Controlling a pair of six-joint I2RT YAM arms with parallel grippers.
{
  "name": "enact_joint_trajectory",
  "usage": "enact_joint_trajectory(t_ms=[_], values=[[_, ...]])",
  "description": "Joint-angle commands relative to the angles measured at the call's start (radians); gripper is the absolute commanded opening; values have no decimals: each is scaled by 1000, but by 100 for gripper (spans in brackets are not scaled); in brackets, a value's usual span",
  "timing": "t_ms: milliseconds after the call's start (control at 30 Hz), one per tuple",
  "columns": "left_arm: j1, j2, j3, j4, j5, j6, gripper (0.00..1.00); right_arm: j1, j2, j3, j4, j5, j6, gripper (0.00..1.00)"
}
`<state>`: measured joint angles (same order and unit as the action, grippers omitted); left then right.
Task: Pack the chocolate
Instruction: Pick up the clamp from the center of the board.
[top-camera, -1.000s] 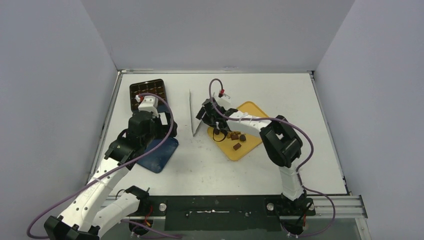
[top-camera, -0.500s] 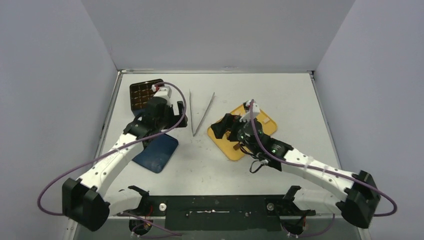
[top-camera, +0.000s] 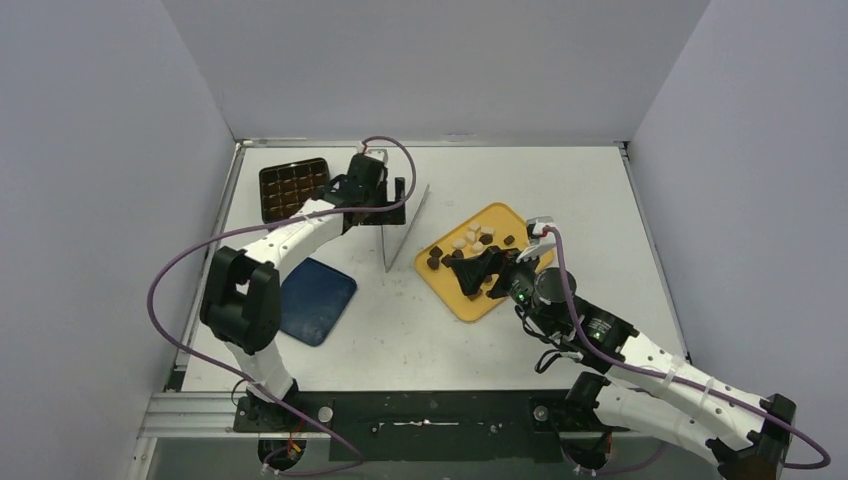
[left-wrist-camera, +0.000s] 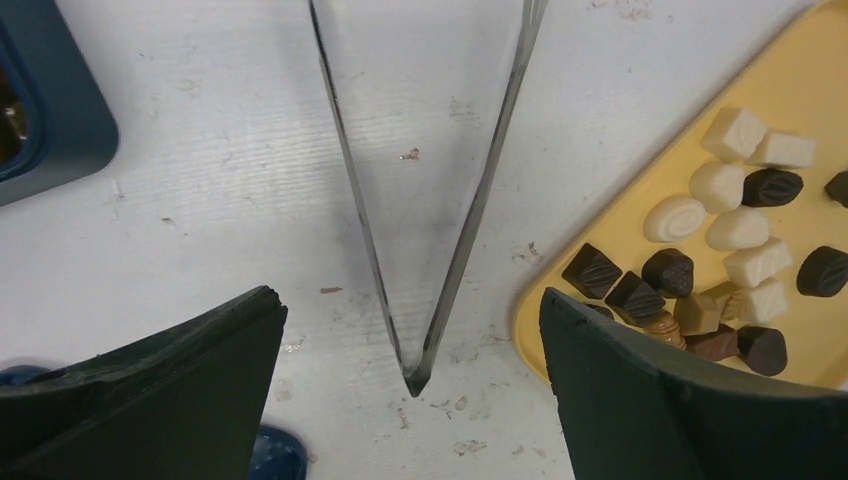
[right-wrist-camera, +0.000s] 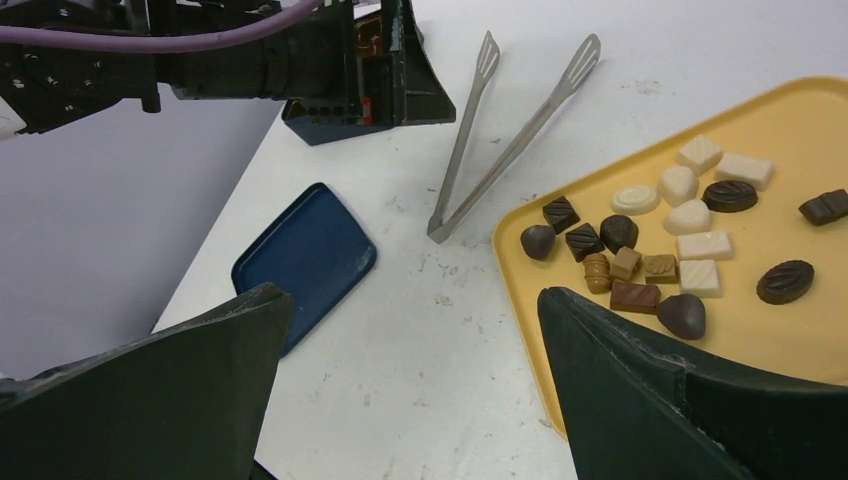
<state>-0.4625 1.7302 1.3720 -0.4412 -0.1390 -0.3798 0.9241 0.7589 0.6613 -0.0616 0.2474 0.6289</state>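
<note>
L gripper: jaws spread wide, nothing held. It hovers over the tongs; in the left wrist view the hinge end sits between the two fingers, no contact visible. R gripper: also wide open and empty, hanging above the near-left part of the yellow tray, fingers either side of the view, not touching any piece.

Chocolate: all visible pcs lie loose on the yellow tray, bunched toward its left/far part, right of the tongs. Compartment box is at the far-left of the table, well apart from the tray. Can't tell if any cell is filled, too small/dark. Blue lid lies flat on the table, near side of the box, off it.

Progress, my read: early. Nothing visibly packed, tongs not picked up. Left to do: grab the tongs, carry the pcs one by one tray→box, prob. lid on last.

Counts (right wrist view):
- cream-white pcs: 7
- dark pcs: approx 8
- mid-brown pcs: approx 4
- total approx 19; more may hide behind the R finger
- tongs 1, yellow tray 1, box 1, lid 1, grippers 2
</note>
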Motion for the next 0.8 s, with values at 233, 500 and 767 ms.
enact_joint_trajectory(t_ms=[233, 500, 767], values=[[-36, 234, 137, 24, -22, 7, 97, 19, 86, 51, 30, 34, -20, 100], [-32, 298, 141, 95, -58, 18, 97, 24, 137, 66, 47, 49, -24, 100], [-30, 379, 203, 96, -45, 16, 93, 29, 149, 84, 46, 72, -12, 100]])
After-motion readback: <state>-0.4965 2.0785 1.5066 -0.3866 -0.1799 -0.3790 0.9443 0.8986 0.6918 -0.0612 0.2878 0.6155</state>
